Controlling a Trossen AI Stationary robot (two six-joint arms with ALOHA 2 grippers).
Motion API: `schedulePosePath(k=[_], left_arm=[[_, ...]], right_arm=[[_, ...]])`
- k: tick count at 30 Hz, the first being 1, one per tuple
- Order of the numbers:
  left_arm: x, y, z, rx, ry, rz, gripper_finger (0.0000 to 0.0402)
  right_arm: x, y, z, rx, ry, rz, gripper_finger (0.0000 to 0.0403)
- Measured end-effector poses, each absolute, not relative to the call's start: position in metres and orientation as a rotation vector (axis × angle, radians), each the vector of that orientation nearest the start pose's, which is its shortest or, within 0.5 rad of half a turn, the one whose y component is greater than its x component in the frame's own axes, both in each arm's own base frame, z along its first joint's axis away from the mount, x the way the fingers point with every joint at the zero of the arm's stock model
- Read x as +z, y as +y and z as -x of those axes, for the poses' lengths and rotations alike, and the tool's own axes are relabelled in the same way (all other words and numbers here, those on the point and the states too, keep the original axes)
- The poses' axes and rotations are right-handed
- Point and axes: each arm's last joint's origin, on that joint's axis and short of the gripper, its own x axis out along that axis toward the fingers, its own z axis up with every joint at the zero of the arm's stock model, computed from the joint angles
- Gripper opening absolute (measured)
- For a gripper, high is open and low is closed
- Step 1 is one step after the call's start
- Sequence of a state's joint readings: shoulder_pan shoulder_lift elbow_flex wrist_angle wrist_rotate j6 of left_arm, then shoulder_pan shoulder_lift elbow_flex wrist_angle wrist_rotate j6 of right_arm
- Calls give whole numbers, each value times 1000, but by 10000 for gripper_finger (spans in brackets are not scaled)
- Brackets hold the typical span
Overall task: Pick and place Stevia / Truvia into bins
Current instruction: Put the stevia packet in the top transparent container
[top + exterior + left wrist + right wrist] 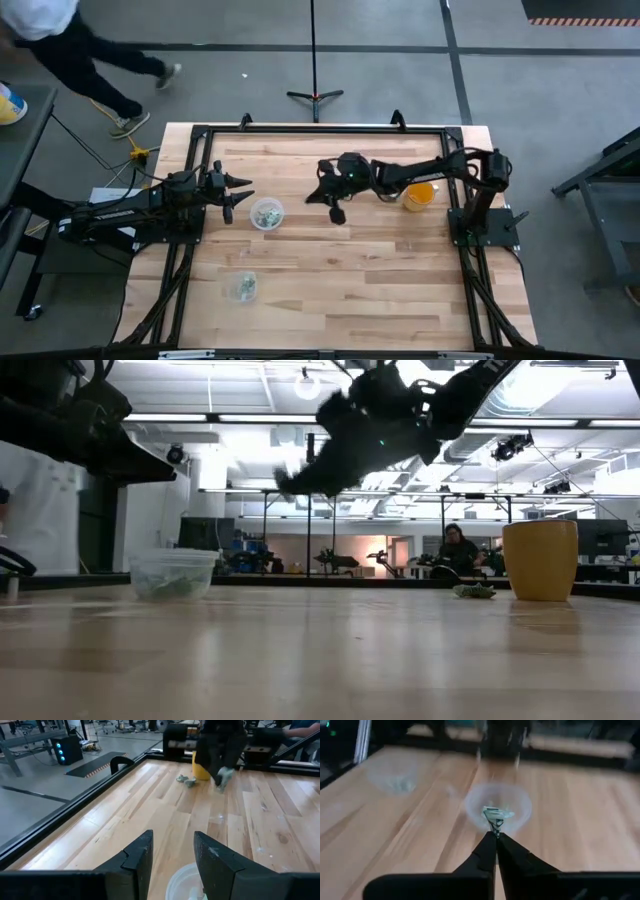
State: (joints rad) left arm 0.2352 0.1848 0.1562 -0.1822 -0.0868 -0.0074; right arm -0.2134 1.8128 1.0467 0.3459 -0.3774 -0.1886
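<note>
Right claw (495,834) clenched on a pale green-and-white packet (496,814), raised above the wooden worktop (350,280) just short of a clear cup (266,213), left claw (172,850) released, hovering beside that cup, second cup (242,286) nearer the front, more packets (186,780) by a yellow cup (419,195).

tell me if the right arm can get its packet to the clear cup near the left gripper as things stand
Probably yes. The right gripper is shut on a Stevia packet, above the table, with bare wood between it and the clear cup. The left gripper sits open just beside that cup, so it could crowd the approach.
</note>
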Motion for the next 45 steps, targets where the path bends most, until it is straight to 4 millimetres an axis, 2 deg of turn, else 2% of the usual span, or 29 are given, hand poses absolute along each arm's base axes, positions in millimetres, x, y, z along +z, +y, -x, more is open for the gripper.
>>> schedulePosePath(k=[4,15,23,32,35,39,42,45], left_arm=[[185,26,-98,322,209,23,177],[185,26,-98,324,209,24,177],[185,26,-98,327,210,24,177],[185,26,-98,327,210,24,177],[185,26,-98,327,211,24,177],[185,26,-98,327,211,24,177],[185,26,-98,327,211,24,177],[185,26,-98,327,211,24,177]], right_arm=[[195,-62,-390,166,312,106,6],[203,-56,-436,182,322,125,2],[185,-58,-462,196,337,117,2],[175,-47,-490,267,365,104,4],[173,-45,-496,276,369,106,22],[173,-45,-498,271,403,105,73],[174,-51,-497,239,416,94,118],[171,-62,-491,172,508,73,158]])
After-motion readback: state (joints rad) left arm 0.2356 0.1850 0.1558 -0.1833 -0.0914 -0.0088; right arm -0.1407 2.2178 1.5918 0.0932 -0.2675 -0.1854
